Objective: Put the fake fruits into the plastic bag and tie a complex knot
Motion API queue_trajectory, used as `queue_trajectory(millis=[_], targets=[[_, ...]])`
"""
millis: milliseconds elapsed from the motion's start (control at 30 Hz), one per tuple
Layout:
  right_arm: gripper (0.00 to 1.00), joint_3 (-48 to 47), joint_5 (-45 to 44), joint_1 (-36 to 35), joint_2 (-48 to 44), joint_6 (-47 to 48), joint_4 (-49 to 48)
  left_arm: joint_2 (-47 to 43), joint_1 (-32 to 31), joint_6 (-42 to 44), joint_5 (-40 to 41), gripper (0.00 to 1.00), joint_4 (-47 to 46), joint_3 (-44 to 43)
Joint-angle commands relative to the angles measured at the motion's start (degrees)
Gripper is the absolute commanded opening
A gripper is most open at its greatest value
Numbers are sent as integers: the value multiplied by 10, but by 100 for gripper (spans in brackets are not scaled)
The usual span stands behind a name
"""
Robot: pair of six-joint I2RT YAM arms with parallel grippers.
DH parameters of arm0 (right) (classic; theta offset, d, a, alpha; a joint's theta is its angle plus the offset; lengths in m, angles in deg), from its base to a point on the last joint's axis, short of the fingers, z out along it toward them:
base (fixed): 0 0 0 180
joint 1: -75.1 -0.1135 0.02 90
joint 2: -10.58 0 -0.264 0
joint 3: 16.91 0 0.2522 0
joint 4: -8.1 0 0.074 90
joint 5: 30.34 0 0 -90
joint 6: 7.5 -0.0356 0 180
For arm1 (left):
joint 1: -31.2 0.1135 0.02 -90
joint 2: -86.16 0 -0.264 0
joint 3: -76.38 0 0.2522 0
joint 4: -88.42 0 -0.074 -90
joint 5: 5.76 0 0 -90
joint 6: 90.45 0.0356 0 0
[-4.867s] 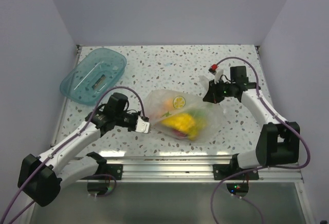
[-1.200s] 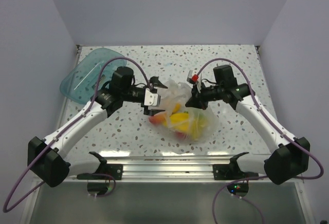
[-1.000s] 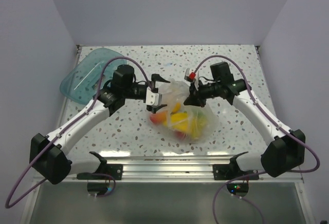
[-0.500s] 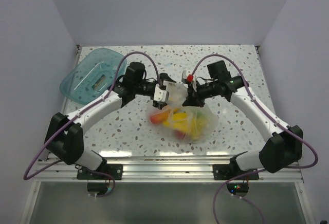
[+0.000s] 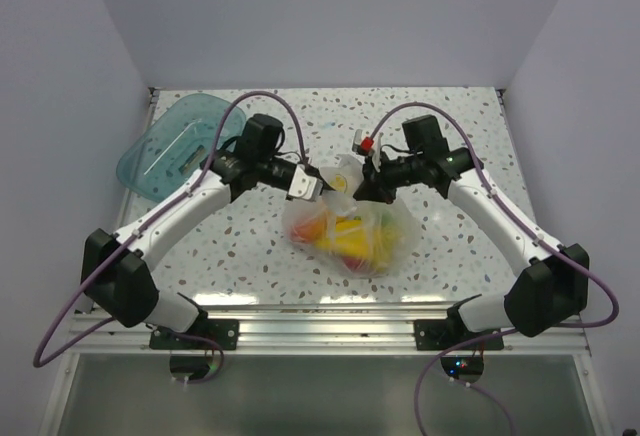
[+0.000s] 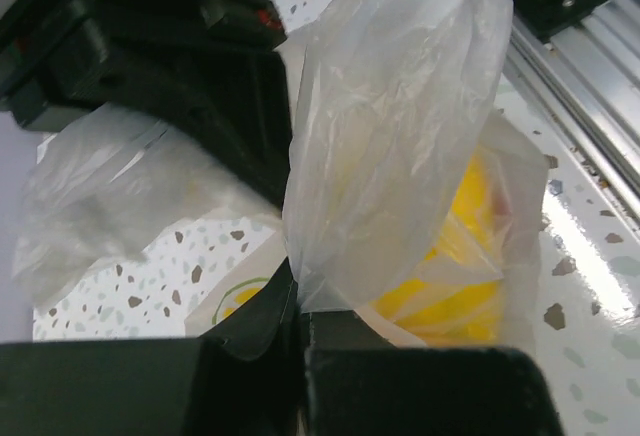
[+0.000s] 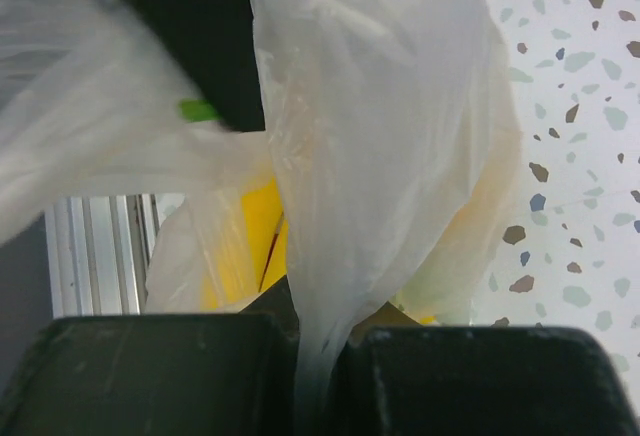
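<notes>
The clear plastic bag [image 5: 352, 228] lies at the table's middle with the fake fruits [image 5: 340, 236] inside; yellow, red and green pieces show through it. My left gripper [image 5: 318, 185] is shut on one bag handle [image 6: 390, 126], which bunches up out of its jaws. My right gripper [image 5: 362, 190] is shut on the other bag handle [image 7: 380, 146]. The two grippers nearly meet above the bag's top. Yellow fruit shows behind the plastic in the left wrist view [image 6: 470, 246] and in the right wrist view [image 7: 255, 246].
The teal oval tray [image 5: 180, 146] sits tilted at the back left, behind my left arm. The metal rail [image 5: 330, 308] runs along the table's near edge.
Both grippers have lifted the bag handles and come together over the bag. The left gripper moved right towards the right gripper. The bag is gathered narrower than before.
</notes>
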State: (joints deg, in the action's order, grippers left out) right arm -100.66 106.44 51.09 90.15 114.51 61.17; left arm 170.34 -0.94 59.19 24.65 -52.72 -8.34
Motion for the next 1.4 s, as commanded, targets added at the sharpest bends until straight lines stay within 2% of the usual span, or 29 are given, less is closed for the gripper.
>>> queue_trajectory(millis=[0, 67, 100, 167, 200, 233, 300, 367, 500, 533, 600, 733, 767, 1000, 1167, 1367], targets=[[0, -8, -26, -2, 1, -57, -50, -31, -21, 7, -54, 0, 57, -1], [0, -13, -21, -2, 2, -50, -36, -30, -25, -79, -71, 0, 17, 4], [0, -14, -18, -3, 1, -43, -28, -30, -24, -179, -72, 0, -58, 18], [0, -10, -14, -7, -6, -19, -10, -24, -24, -256, -69, 0, -118, 35], [0, -8, -12, -9, -10, -8, -3, -21, -25, -295, -66, 0, -179, 42], [0, -6, -9, -10, -13, -1, 2, -19, -23, -363, -62, 0, -203, 46], [4, -1, 1, -10, -23, 22, 19, -10, -20, -415, -60, 0, -260, 59], [11, 7, 7, -10, -34, 39, 28, 0, -14, -451, -55, 0, -271, 60], [30, 17, 16, -10, -44, 46, 25, 19, -5, -525, -44, 0, -285, 55], [41, 16, 19, -10, -45, 46, 26, 30, -3, -537, -40, 0, -286, 50], [55, 15, 23, -10, -47, 40, 24, 41, -1, -577, -35, 0, -284, 45], [66, 22, 27, -11, -57, 17, 8, 53, 1, -593, -32, 0, -280, 50], [86, 28, 23, -11, -59, 11, 1, 49, 1, -593, -23, 0, -284, 56], [91, 37, 27, -10, -75, -9, -14, 46, 3, -645, 27, 0, -298, 57], [92, 21, 30, -10, -67, -78, -54, 61, -6, -646, 69, 0, -267, 27], [85, 12, 31, -10, -57, -102, -78, 61, -20, -633, 78, 0, -252, 25]])
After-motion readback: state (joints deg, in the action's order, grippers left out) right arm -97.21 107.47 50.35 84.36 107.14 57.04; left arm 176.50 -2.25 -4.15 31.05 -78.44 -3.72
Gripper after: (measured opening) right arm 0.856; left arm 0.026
